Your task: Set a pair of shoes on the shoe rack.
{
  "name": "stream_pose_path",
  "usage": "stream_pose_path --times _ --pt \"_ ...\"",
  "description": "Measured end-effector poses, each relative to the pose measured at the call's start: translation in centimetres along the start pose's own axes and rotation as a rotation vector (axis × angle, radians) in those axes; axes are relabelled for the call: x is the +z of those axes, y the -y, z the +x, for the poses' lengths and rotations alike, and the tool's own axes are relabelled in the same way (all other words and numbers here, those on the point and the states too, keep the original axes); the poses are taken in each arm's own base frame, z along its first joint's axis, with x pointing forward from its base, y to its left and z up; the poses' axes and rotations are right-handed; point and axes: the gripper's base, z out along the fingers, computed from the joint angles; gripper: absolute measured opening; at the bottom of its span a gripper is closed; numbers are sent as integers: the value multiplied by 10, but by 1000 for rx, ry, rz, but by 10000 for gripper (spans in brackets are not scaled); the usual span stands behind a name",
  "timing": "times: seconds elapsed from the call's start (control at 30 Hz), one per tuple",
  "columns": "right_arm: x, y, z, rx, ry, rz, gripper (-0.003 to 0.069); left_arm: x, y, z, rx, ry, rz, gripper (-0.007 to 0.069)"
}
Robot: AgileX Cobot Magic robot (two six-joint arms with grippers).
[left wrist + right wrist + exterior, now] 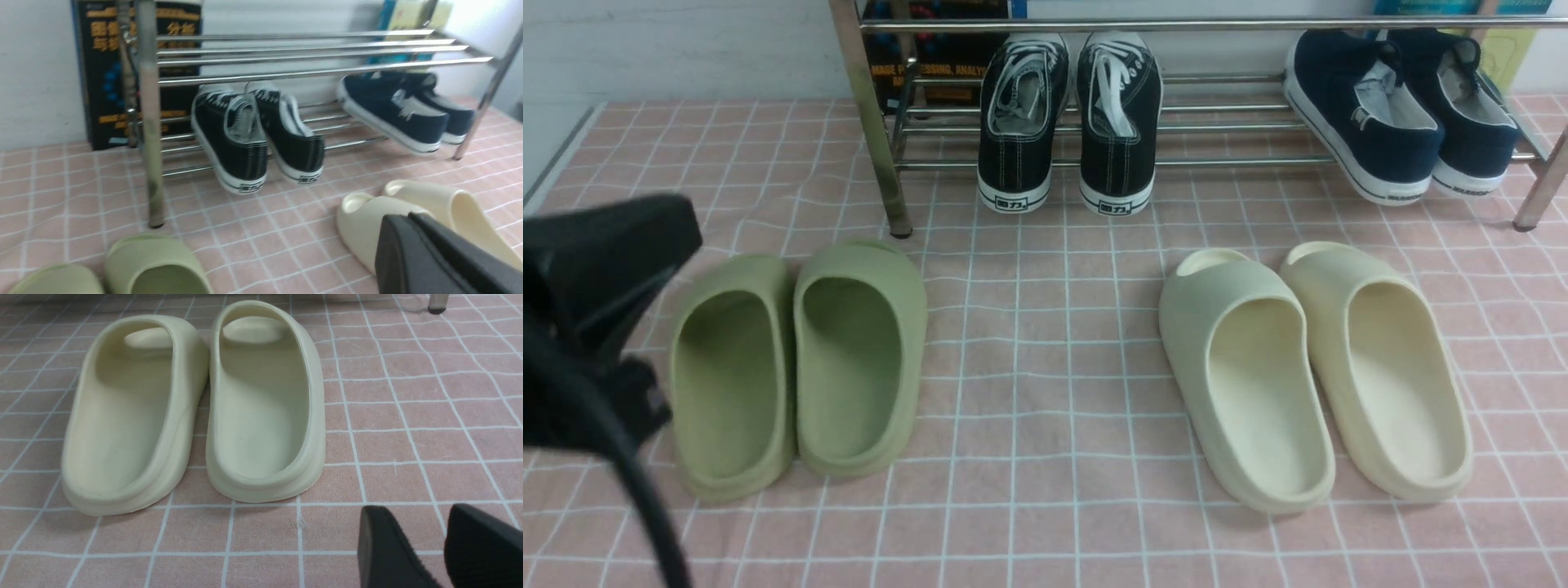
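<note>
Left gripper [412,249] is sitting closed and empty, right gripper [443,543] slightly parted; ahead of both, the pair of shoes [1068,122] is resting on the shoe rack [1217,110], so withdrawing gently is sufficing

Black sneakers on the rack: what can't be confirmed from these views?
- Black sneakers: toe caps hidden behind their own uppers and the shoe rack bar, front view.
- Book: text blurred.
</note>
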Motion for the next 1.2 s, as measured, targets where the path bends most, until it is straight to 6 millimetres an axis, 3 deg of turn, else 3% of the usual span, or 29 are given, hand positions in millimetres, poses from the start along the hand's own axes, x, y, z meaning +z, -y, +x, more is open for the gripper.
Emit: stream_pose_path --times 0.07,0.27,0.6,0.87,1.07,1.2 --pt "0 0 0 0 0 0 239 -7 -2 22 -10 3 17 22" --pt "0 0 0 0 0 0 239 -7 -7 52 -86 -95 -22 22" --pt "0 0 0 0 0 0 239 -11 -19 71 -167 -270 -168 33" --pt "0 0 0 0 0 0 239 -14 -27 78 -102 -340 -258 36" --pt "0 0 0 0 0 0 239 -20 -29 87 -50 -235 -232 39" --pt "0 0 0 0 0 0 239 -22 -25 102 75 4 -145 40"
